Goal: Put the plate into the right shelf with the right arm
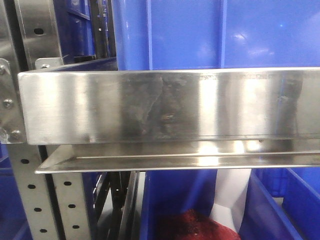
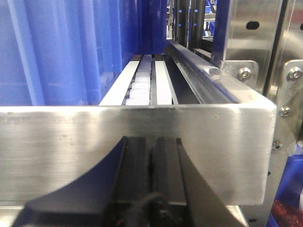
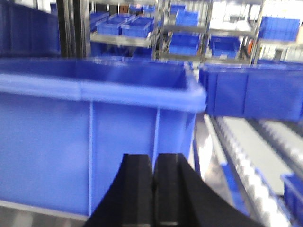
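Plate: not showing clearly in any view; a white object (image 1: 231, 195) is standing in the lower bin in the front view, but whether it is the plate cannot be told.
Right shelf: brushed stainless-steel rack; its flat front beam (image 1: 170, 105) is running across the front view, bolted at the left to a perforated upright (image 1: 30, 200).
Shelf lip: a thinner steel ledge (image 1: 175, 159) is lying just beneath the beam.
Upper bin: a big blue plastic bin (image 1: 210, 32) is sitting on the level above the beam.
Lower bin: another blue bin (image 1: 280, 210) is sitting below the beam, with the white object and something dark red (image 1: 192, 226) inside.
Right gripper: the black fingers (image 3: 154, 189) are pressing together with nothing between them; the view is blurred.
Right gripper position: it is facing the wall of a blue bin (image 3: 94, 137), with a roller track (image 3: 255, 165) to the right and more racks of blue bins behind.
Left gripper: the black fingers (image 2: 151, 175) are closed against each other, holding nothing.
Left gripper position: it is sitting just in front of a steel beam (image 2: 137, 142), with white rollers (image 2: 139, 87) running away beyond it beside a blue bin wall (image 2: 66, 52).
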{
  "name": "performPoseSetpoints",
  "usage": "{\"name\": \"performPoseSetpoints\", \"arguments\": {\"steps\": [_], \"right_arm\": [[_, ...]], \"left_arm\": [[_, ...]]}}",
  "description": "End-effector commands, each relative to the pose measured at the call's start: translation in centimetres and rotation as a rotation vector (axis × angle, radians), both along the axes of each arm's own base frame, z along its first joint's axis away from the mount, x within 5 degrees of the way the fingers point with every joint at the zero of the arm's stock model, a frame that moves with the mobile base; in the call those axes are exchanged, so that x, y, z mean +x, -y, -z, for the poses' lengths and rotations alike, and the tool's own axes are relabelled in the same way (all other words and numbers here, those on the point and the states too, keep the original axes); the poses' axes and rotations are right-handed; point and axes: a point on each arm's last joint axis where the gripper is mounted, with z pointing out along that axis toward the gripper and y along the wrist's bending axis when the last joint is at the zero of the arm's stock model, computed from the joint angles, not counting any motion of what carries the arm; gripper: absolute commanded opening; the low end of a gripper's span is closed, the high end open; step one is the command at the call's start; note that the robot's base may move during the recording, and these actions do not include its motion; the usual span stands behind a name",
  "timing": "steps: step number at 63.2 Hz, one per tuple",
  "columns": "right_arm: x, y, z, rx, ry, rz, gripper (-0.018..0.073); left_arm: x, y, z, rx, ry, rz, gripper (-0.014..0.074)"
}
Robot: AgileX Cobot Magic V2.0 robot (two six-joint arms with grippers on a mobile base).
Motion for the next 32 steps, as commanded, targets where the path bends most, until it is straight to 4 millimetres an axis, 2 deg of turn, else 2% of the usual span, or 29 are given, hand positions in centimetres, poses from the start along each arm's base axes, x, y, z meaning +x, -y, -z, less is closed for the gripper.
{"name": "performPoseSetpoints", "arguments": {"steps": [1, 13, 32], "right_arm": [[0.2, -0.4, -0.3, -0.011, 0.048, 0.006, 0.005], [1.4, -1.1, 2.7, -0.053, 0.011, 0.069, 0.005], [2.6, -1.1, 7.7, 0.032, 0.08, 0.172, 0.005]], "left_arm": [[0.0, -0.1, -0.5, -0.008, 0.076, -0.014, -0.0047], [0.0, -0.1, -0.5, -0.008, 0.076, -0.014, -0.0047], [0.0, -0.1, -0.5, -0.008, 0.076, -0.014, -0.0047]]}}
